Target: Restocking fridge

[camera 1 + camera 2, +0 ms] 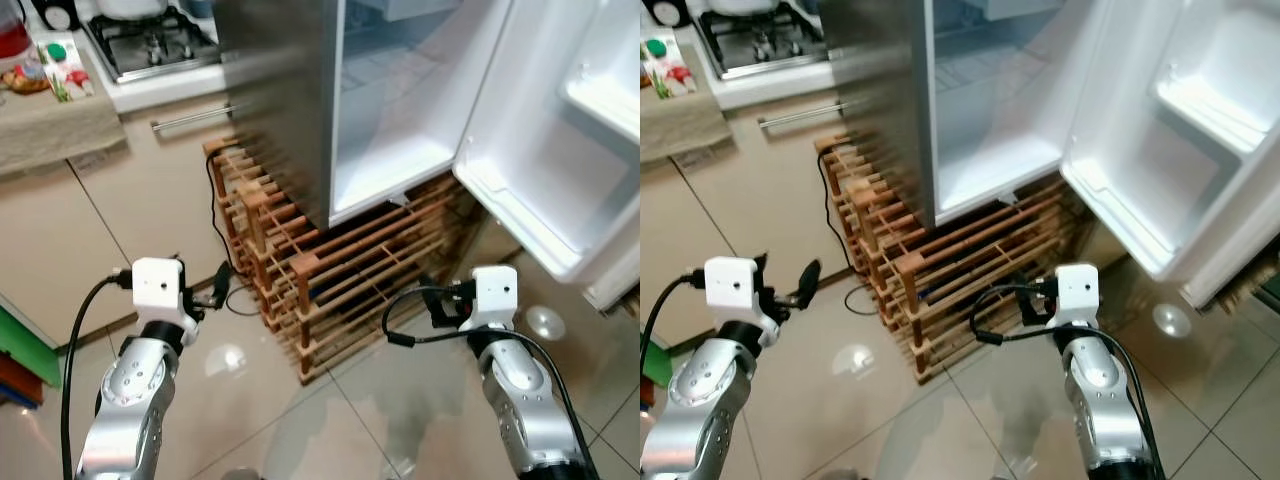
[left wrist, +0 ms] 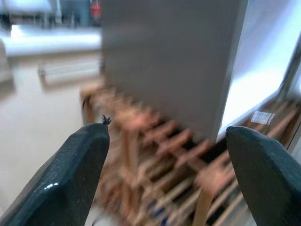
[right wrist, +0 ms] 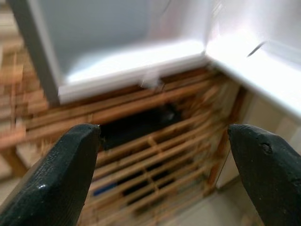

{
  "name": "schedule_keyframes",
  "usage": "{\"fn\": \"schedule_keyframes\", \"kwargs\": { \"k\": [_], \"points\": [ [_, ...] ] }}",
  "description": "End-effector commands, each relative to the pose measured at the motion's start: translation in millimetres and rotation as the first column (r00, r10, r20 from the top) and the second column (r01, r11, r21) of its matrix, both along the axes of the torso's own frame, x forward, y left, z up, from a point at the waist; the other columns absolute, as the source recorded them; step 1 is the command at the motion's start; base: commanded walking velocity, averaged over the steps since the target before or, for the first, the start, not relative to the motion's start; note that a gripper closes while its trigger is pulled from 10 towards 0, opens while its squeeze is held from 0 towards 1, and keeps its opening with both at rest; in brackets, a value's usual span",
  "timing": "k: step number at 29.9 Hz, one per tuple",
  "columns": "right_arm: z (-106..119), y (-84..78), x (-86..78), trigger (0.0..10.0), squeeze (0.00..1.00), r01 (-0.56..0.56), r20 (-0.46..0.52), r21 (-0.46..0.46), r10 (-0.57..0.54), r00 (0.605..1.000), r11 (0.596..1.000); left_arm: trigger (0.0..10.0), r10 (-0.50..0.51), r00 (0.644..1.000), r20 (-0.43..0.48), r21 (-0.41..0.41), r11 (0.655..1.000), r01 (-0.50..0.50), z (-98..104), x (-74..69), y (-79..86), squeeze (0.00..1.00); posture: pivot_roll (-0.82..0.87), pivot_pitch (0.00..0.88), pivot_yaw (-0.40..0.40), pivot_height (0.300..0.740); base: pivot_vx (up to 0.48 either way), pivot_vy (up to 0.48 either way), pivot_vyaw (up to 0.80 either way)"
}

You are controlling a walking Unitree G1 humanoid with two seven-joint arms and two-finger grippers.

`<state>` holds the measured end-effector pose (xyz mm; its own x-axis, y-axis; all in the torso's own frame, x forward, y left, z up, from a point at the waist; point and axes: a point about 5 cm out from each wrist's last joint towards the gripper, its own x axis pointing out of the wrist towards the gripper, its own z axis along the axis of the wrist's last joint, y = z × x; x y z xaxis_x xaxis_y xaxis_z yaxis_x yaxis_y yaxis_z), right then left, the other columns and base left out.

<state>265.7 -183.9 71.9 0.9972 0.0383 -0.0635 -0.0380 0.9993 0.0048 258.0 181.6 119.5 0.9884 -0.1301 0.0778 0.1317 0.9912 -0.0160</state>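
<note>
Fridge open ahead of me, both my grippers empty and spread.

The fridge (image 1: 300, 100) stands on a wooden rack (image 1: 330, 270) on the tile floor (image 1: 250, 400), its door (image 1: 560, 140) swung wide to my right; top of both cut off by the frame, shelves inside washed out. My left gripper (image 2: 164, 155) hangs low to the left, fingers (image 2: 70, 179) wide apart, holding nothing, pointing at the fridge's grey side; that view is blurred. My right gripper (image 3: 164, 160) is low in front of the rack, fingers (image 3: 51, 179) also parted and empty. Something dark sits inside the rack, can't tell what. A black cable (image 1: 215, 215) runs down beside the rack. Stove (image 1: 150, 45) and counter (image 1: 60, 110) at far left, partly cropped.
</note>
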Motion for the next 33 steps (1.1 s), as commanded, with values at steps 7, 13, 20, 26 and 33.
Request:
{"fn": "schedule_keyframes", "kwargs": {
  "k": [7,13,20,26,33],
  "points": [
    [20.6,10.8,13.3,10.0,0.00,0.001,0.088,0.009,-0.002,0.996,1.000,10.0,0.068,0.986,0.155,-0.029,0.998,-0.064,33.8,27.9,-12.7,0.00,-0.03,0.000,0.036,0.740,0.043,-0.043,0.57],
    [32.6,18.4,25.5,10.0,0.00,-0.061,0.119,-0.026,0.063,0.991,0.998,10.0,0.143,0.985,0.096,-0.035,0.989,-0.140,25.2,36.5,-10.1,0.00,-0.05,0.000,0.032,0.740,0.324,-0.351,0.68],
    [37.0,20.5,33.6,10.0,0.00,-0.084,0.122,-0.039,0.088,0.989,0.996,10.0,0.154,0.986,0.064,-0.010,0.988,-0.154,19.6,42.3,-18.1,0.00,-0.03,0.000,0.010,0.740,0.319,-0.355,0.64],
    [37.0,17.4,34.3,10.0,0.00,-0.072,0.118,-0.045,0.077,0.990,0.996,10.0,0.145,0.988,0.050,0.025,0.989,-0.146,17.5,44.5,-18.9,0.00,-0.04,0.000,0.018,0.740,0.282,-0.384,0.62],
    [28.6,-14.9,28.5,10.0,0.00,0.069,0.076,-0.096,-0.062,0.995,0.993,10.0,0.161,0.987,-0.022,-0.016,0.987,-0.161,10.2,56.3,-16.4,0.00,-0.07,0.000,0.047,0.740,0.035,-0.236,0.00]
  ]
}}
